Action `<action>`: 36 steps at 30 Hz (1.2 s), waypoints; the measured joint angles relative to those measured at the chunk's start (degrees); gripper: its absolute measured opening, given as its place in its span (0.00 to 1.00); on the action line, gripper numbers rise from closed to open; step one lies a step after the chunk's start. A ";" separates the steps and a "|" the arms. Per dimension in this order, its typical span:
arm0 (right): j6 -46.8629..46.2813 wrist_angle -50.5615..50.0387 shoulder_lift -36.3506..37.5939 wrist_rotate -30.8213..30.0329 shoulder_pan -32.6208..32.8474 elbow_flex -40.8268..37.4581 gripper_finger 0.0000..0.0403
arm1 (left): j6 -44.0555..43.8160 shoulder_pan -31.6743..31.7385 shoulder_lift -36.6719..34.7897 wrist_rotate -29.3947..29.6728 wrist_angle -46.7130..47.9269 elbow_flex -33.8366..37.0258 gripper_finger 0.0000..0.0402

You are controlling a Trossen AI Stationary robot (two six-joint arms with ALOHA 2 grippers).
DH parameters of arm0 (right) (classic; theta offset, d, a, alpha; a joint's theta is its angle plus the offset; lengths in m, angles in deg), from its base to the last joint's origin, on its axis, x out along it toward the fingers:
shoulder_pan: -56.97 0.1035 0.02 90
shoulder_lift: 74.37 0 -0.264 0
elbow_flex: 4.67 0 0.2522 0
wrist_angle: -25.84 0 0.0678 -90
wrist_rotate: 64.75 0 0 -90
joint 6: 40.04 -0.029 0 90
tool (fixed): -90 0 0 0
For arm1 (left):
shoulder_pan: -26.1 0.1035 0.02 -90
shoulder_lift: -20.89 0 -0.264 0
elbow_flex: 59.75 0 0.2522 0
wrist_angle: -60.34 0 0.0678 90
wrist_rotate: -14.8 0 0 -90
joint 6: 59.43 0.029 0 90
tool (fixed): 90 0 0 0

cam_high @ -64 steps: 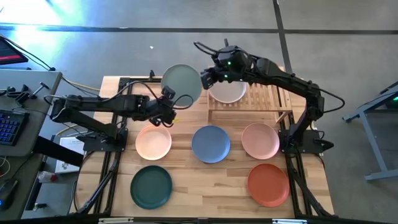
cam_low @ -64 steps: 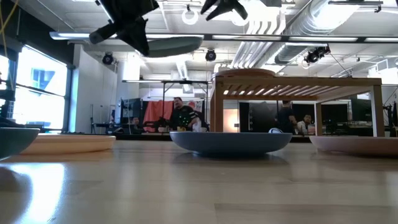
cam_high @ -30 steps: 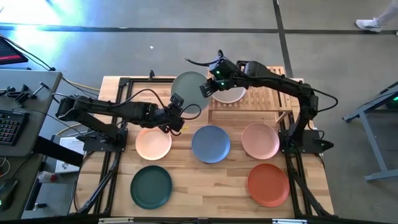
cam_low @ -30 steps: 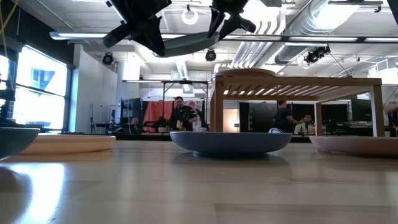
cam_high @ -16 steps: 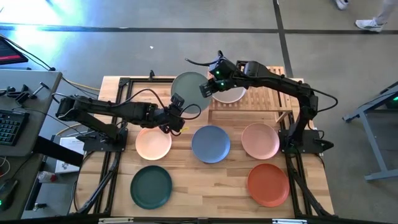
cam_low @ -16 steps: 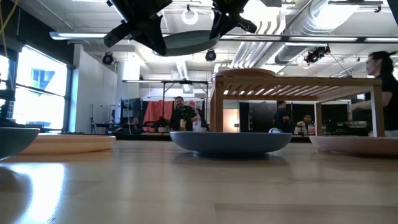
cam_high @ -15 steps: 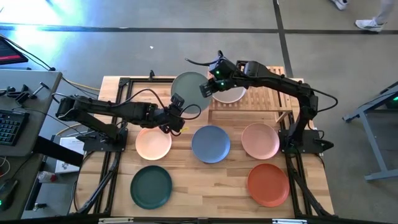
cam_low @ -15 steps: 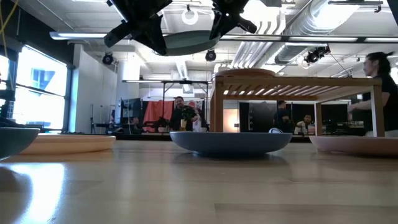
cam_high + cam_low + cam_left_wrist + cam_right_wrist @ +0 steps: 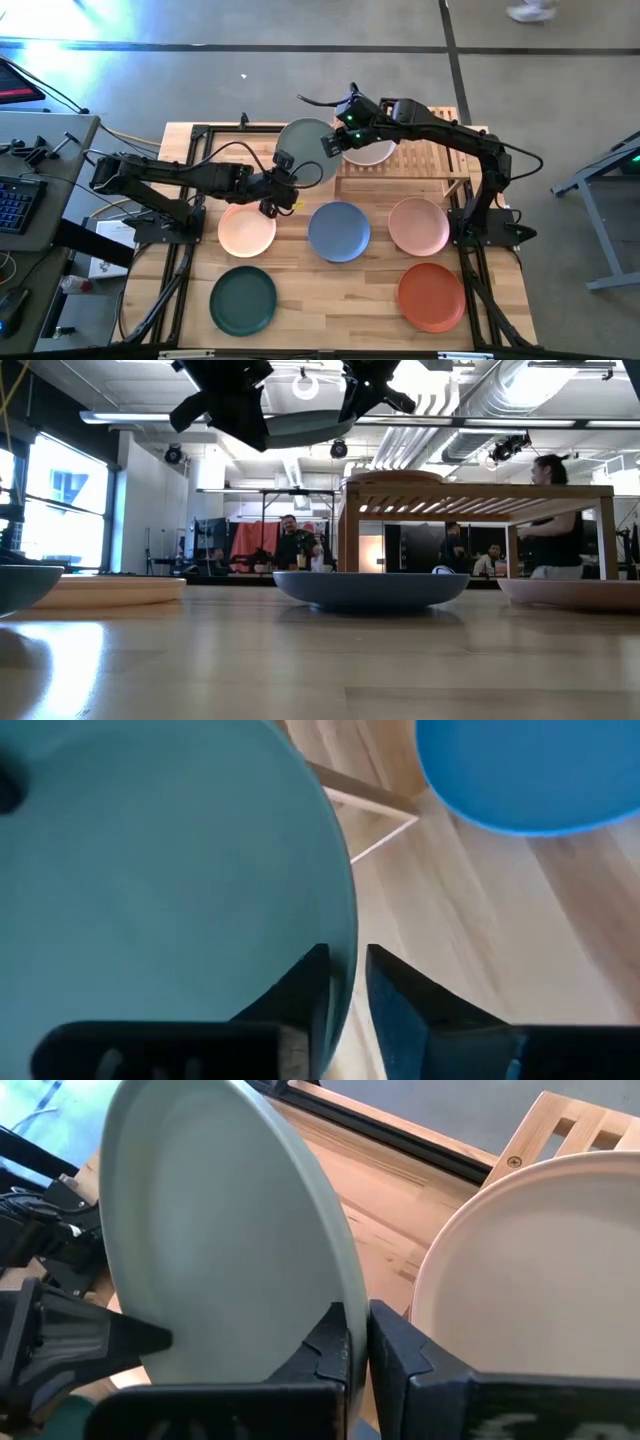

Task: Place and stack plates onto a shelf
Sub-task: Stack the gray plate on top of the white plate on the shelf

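The sage green plate (image 9: 305,148) hangs mid-frame, its edge by the shelf (image 9: 425,158); right tool (image 9: 356,1342) pinches its rim; left tool (image 9: 345,982) straddles the rim, slightly parted.

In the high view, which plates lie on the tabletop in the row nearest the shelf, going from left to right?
Peach plate → blue plate → pale pink plate.
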 joint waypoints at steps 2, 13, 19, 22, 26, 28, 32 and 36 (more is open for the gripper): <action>-0.12 0.00 0.00 -0.12 0.00 0.00 0.00 | -2.52 0.20 0.00 -0.12 -0.03 0.00 0.19; -0.62 -1.93 0.00 -1.22 -2.60 0.00 0.00 | -13.99 0.10 0.00 5.23 -1.76 0.02 0.24; 0.67 -2.57 0.00 -0.33 -5.66 0.00 0.00 | -14.64 0.08 0.00 7.51 -4.68 0.07 0.24; 1.97 -3.35 0.00 0.10 -7.26 0.00 0.00 | -13.79 0.08 0.00 9.48 -8.41 0.07 0.24; 5.31 -3.72 0.34 2.36 -10.23 0.00 0.00 | -9.63 0.08 0.00 11.06 -11.95 0.07 0.24; 6.95 -3.72 0.96 3.85 -12.15 0.00 0.00 | -8.16 0.15 0.00 12.21 -12.82 0.07 0.24; 10.13 -3.95 2.53 6.65 -16.76 0.00 0.00 | -7.68 1.14 0.00 12.58 -13.24 0.07 0.24; 13.94 -5.09 3.91 10.41 -21.51 0.00 0.00 | -10.49 3.54 0.01 12.30 -13.29 0.07 0.24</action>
